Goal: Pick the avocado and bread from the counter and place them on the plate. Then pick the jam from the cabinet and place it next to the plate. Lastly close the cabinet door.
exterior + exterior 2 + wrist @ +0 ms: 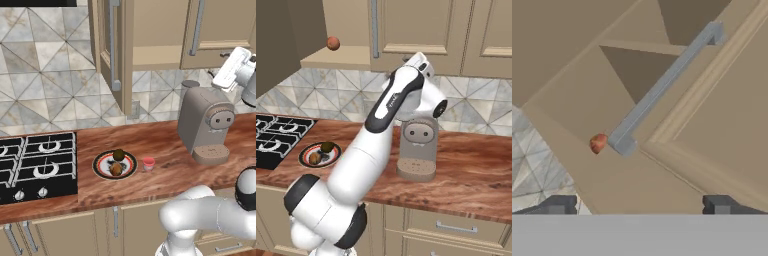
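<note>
The white plate (pixel 101 170) with a red-and-black rim lies on the wood counter (pixel 165 185) beside the stove. On it rest the dark avocado (pixel 118 154) and the golden-brown bread (pixel 116 169). The small red jam (pixel 148 163) stands on the counter just right of the plate. The cabinet door (pixel 106 47) hangs open, edge-on, above the plate. My gripper (pixel 226 75) is raised at the upper right, well away from that door. In the hand view my gripper (pixel 638 205) is open and holds nothing. It faces a closed tan door's silver handle (pixel 667 85). The plate (pixel 306 151), avocado (pixel 327 147) and bread (pixel 315 158) also show in the right base view.
A grey coffee machine (pixel 205 127) stands on the counter below my hand. The black stove (pixel 37 165) lies left of the plate. A small reddish-orange ball (pixel 333 43) sits on the open cabinet's shelf (pixel 336 57), and the same ball (pixel 598 143) lies beside the handle's end.
</note>
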